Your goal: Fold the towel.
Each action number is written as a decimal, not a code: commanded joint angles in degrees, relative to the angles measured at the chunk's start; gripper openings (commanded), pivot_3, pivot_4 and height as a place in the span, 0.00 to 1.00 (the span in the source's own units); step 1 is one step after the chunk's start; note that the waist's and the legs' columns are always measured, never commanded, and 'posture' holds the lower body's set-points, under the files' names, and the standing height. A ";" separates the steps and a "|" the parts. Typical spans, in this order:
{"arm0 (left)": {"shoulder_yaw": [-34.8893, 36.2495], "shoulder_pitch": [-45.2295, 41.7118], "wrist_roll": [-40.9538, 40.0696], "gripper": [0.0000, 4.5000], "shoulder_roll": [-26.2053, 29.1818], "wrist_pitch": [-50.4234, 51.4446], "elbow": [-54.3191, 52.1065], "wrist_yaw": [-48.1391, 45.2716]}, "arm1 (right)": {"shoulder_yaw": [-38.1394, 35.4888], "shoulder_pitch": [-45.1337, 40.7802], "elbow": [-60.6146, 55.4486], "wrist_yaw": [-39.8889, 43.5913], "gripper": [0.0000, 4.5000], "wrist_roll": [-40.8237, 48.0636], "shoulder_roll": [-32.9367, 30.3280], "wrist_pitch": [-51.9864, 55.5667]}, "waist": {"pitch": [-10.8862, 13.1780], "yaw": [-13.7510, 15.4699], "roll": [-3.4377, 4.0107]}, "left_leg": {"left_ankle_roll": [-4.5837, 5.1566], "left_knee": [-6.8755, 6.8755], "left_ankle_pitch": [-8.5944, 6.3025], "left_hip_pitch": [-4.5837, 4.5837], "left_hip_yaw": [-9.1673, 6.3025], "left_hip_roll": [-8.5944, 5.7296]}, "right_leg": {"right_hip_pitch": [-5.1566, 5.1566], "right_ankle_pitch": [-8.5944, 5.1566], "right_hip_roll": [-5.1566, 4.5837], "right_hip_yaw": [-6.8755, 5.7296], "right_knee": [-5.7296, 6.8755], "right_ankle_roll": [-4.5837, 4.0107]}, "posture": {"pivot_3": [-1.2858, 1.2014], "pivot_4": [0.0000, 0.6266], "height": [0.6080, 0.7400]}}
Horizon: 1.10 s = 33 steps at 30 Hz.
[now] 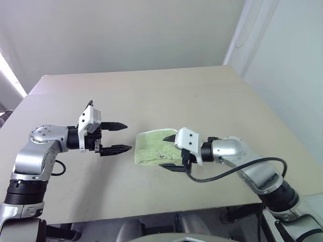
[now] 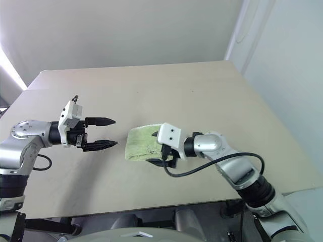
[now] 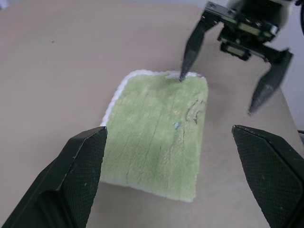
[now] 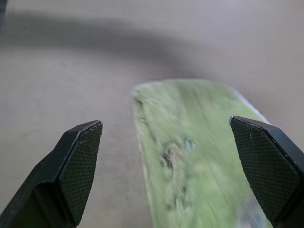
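towel [image 1: 151,147] between left pincer [image 1: 121,137] and right pincer [image 1: 171,152]

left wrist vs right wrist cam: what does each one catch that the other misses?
Left wrist view alone: the towel as a whole folded rectangle with its whitish stitched edge, and the right gripper open at the towel's far end, one fingertip on or just above that edge.

Right wrist view alone: a close look along the towel, with dark specks on the pile between that gripper's own spread fingers.

Both: the lime-green towel lying flat on the tan table, not gripped by either gripper.
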 commanded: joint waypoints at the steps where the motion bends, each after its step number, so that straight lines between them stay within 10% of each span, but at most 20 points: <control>1: 1.00 0.27 -1.58 0.99 0.49 0.81 -3.36 2.33 | 0.48 -2.09 3.79 0.64 1.00 -2.72 1.88 -2.98 | 0.02 0.01 -0.03 | 0.00 0.00 0.00 0.00 0.00 0.01 | 0.00 0.00 0.01 0.00 0.01 0.00 | 0.52 0.00 0.79; 33: -2.78 0.45 0.88 0.99 -0.80 -9.64 5.43 2.80 | 0.18 -2.28 25.77 -4.38 1.00 -19.99 7.26 -20.39 | 0.02 -0.05 -0.07 | -0.08 0.08 0.05 0.11 -0.02 0.01 | 0.06 0.10 0.07 0.01 0.14 -0.12 | 0.52 0.00 0.79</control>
